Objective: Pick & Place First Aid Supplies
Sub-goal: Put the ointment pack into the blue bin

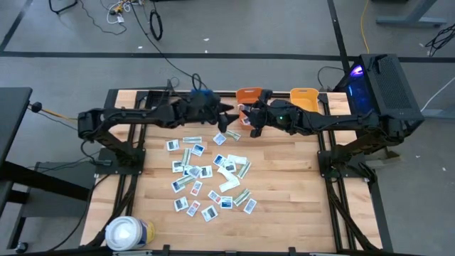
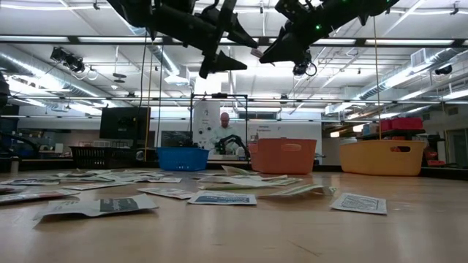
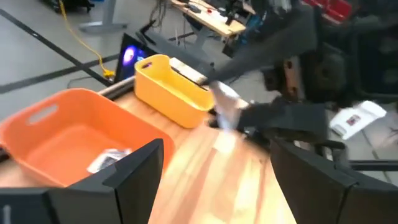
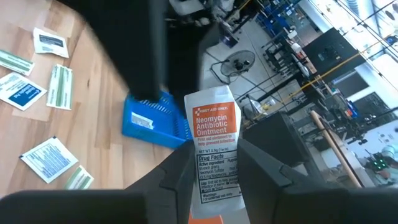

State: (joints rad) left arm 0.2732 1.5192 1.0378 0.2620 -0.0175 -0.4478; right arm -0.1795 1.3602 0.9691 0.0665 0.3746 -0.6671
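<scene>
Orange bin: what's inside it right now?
The left wrist view shows one small packet lying on the floor of the orange bin. The near corner is hidden behind the left tool's finger, so anything lying there cannot be seen.

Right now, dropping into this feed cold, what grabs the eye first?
The right gripper, raised at the table's back near the orange bin, pinches a white-and-orange ointment packet. The left gripper hangs open facing it. Below them, dozens of small packets lie scattered mid-table.
</scene>
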